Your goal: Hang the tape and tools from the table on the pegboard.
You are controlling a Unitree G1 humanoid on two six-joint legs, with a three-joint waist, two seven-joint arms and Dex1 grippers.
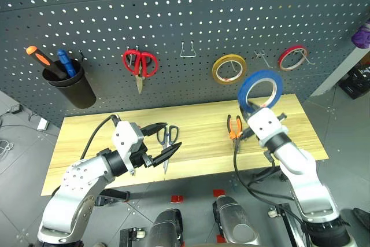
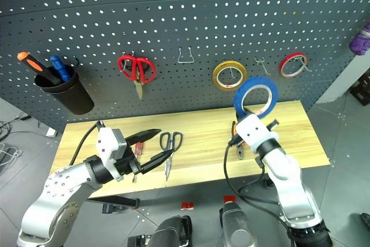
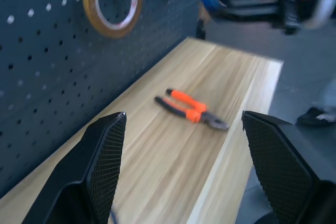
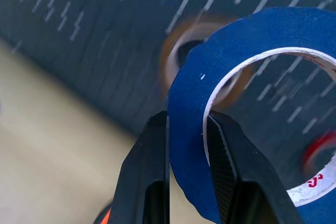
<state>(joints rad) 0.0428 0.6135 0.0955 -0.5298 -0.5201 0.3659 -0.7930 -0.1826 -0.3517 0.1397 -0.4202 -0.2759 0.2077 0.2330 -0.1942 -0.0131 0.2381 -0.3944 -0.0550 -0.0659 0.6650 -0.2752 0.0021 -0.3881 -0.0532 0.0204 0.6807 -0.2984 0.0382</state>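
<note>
Your right end effector (image 1: 250,110) is pinching the blue tape (image 1: 259,87) by its lower rim, one finger on the outer face of the ring and the other inside the white core. The ring stands upright, lifted off the worktop (image 1: 196,121) and held in front of the pegboard (image 1: 173,27), between the yellow tape ring (image 1: 229,69) and the red tape ring (image 1: 292,58) that hang on hooks there. An empty hook (image 1: 263,58) sits on the board just above the blue ring.

Your left end effector (image 1: 163,139) is spread wide and holds nothing. It hovers above the worktop's left half, with the fingers pointing toward the right.

Just beyond its fingertips the dark-handled scissors (image 1: 167,143) lie flat on the worktop, handles toward the pegboard and blades toward the near edge. In the right eye view you can see a small part of the red-handled screwdriver (image 2: 137,150) on the worktop, behind the left fingers. The orange-and-black pliers (image 1: 234,126) lie on the right half, just beside your right wrist, with the handles toward the pegboard.

On the board the red-handled scissors (image 1: 140,65) hang on a hook with their blades pointing down, next to another empty hook (image 1: 187,49). At far left a black cup (image 1: 72,87) holds an orange-handled screwdriver (image 1: 40,60) and a blue-handled screwdriver (image 1: 65,62).
</note>
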